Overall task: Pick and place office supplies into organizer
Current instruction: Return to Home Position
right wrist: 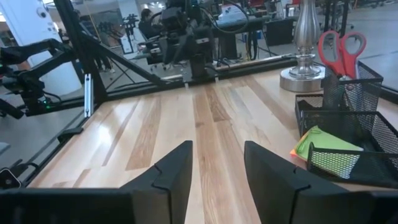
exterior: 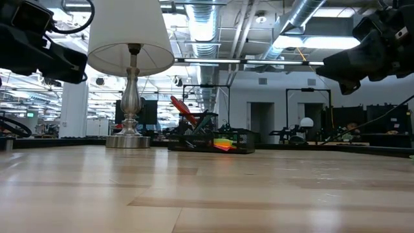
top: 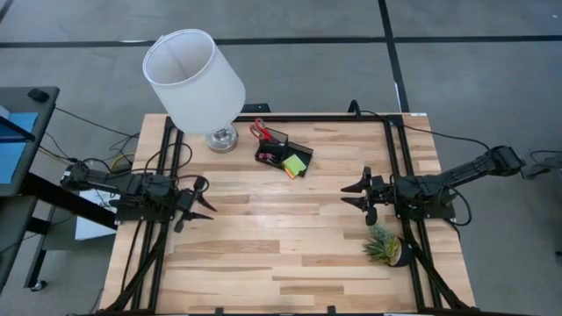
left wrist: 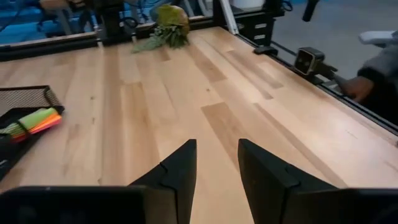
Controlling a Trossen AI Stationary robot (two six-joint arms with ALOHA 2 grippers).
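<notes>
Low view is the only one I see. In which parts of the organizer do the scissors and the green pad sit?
Observer: In the high view the red-handled scissors stand in the cup section of the organizer; the lime-green sticky-note pad lies in its low tray.
Operator: Are the left jaws open?
Observer: Yes, the left gripper shows open jaws with nothing between them.
Operator: And the right ones?
Observer: The right gripper is open and empty too.
</notes>
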